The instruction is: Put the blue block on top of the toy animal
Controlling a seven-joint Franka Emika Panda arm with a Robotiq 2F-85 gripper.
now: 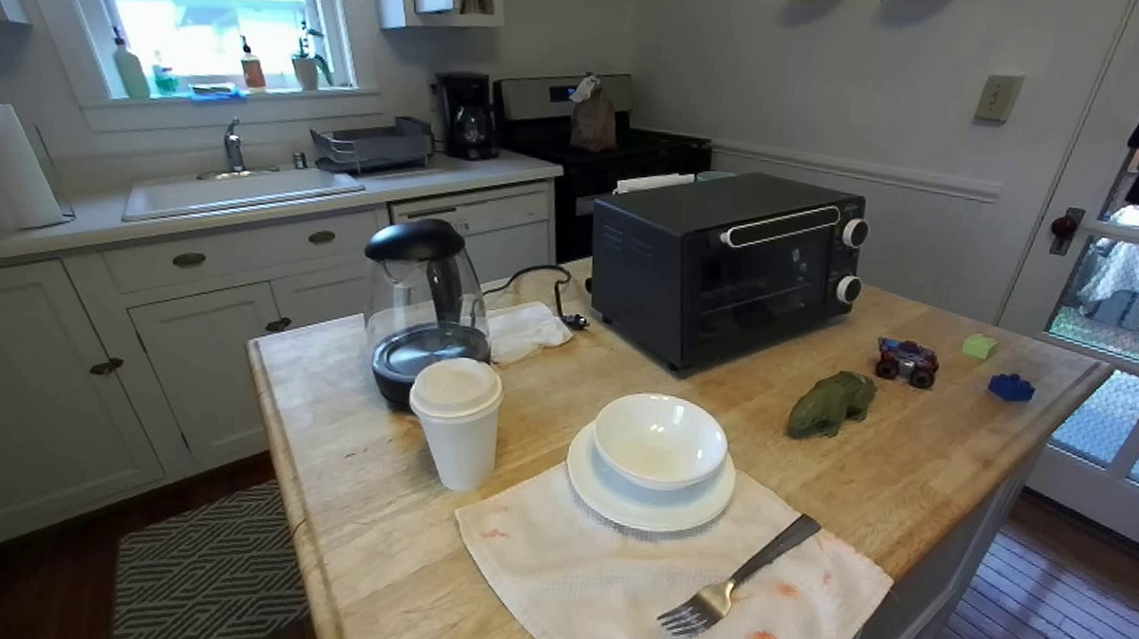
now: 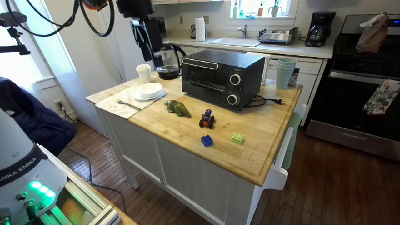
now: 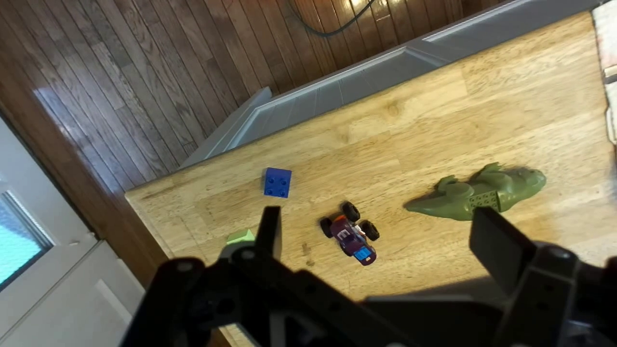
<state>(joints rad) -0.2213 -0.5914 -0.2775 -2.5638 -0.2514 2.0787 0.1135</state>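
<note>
Fingers (image 3: 499, 248) wide, holding nothing. Blue four-stud block (image 3: 277, 182) on surface (image 3: 337, 159), near edge; sloppy approach could knock it off. Green toy reptile (image 3: 465, 200) looks narrow-backed: off-centre release may tip block.

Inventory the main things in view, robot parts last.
Blue block: 1, blue, on table near edge
Green block: 1, light green, near blue block
Toy truck: 1, purple, on table
Toy animal: 1, green, on table
Toaster oven: 1, black, on table
Kettle: 1, clear and black, on table
Lidded cup: 1, white, beside kettle
Cloth: 1, off-white, on table
Plate: 1, white, on cloth
Bowl: 1, white, on plate
Fork: 1, silver and dark, on cloth
Stacked cups: at least 2, pale blue, table corner
Coffee maker: 1, black, on counter
Dish rack: 1, grey, on counter
Stove: 1, mostly black, beside counter
Paper bag: 1, brown, on stove
Hand: 1, black, over table, open
Arm base: 1, white, beside table
</note>
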